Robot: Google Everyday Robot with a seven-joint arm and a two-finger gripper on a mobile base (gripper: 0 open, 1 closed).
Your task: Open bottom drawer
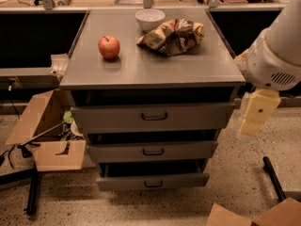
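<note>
The bottom drawer (153,179) is sitting lowest in the cabinet (141,66), poking out slightly; being rigid metal, it is probably sliding heavily — its small loop handle (153,184) is offering the grip; the hand (255,113) is hanging right of the cabinet, well apart; I cannot tell its opening.

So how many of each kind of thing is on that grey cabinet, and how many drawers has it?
Apple: 1
Bowl: 1
Snack bag: 1
Drawers: 3, the bottom drawer lowest
Total: 6
The gripper hangs right of the cabinet, beside the top drawer.
</note>
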